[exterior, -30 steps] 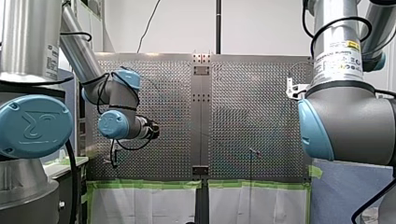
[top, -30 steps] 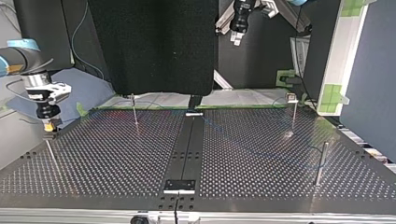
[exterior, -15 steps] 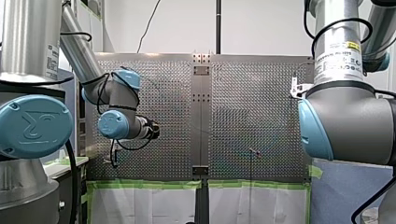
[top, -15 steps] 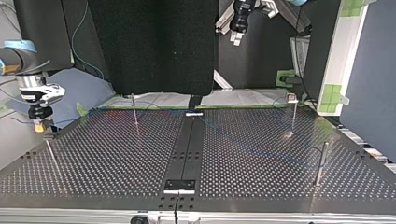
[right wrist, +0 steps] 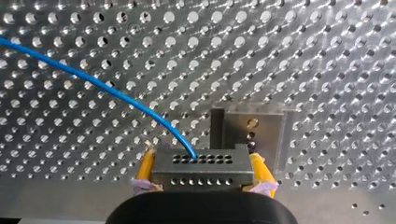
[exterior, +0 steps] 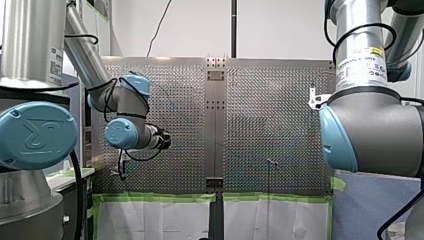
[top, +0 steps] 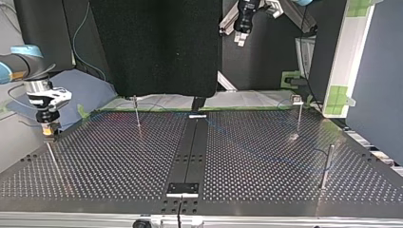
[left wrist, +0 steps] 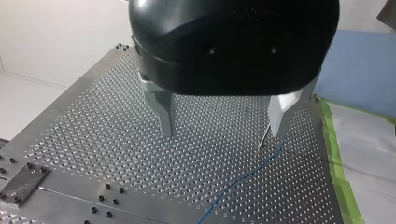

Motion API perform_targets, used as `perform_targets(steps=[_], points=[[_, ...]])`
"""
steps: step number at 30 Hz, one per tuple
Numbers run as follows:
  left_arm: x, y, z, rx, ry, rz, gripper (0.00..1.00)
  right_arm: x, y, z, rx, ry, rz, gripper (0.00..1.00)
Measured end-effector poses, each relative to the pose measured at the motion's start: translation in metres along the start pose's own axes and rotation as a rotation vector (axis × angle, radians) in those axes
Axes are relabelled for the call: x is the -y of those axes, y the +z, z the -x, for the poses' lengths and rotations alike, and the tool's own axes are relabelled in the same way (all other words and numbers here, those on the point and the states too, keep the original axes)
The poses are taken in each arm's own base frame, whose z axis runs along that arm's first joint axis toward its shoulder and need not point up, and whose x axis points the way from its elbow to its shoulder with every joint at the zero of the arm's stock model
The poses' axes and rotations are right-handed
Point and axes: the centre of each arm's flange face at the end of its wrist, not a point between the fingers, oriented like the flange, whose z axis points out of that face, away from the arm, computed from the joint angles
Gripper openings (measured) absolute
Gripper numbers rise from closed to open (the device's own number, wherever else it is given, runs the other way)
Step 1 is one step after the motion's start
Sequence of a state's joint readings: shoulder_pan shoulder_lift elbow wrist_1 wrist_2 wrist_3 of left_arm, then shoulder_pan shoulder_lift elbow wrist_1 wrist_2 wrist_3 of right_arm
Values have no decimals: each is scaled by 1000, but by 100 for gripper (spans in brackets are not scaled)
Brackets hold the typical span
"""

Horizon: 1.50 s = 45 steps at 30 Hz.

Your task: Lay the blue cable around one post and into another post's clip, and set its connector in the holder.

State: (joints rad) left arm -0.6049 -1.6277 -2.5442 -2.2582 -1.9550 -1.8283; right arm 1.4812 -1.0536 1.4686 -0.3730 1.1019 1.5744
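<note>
The connector point(right wrist: 203, 173) is gripped between the yellow-padded jaws of the right gripper point(right wrist: 203, 162), just beside the holder point(right wrist: 254, 133) on the counter point(right wrist: 327, 70); the blue cable point(right wrist: 116, 95) is seen leaving its top face and running away over the holes. In the top view this gripper is placed at the counter's left edge, above a thin post point(top: 53, 160); the jaws of the left gripper point(left wrist: 222, 123) are spread wide and empty above the counter, with a stretch of cable lying below them.
</note>
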Motion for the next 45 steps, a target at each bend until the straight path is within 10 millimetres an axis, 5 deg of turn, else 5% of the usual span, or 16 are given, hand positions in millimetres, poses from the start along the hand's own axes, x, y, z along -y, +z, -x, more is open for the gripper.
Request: perform_targets(steps=[45], points=[[0,0,0,0,1,-1,100,4,11,-14,-46,7,-44,2]])
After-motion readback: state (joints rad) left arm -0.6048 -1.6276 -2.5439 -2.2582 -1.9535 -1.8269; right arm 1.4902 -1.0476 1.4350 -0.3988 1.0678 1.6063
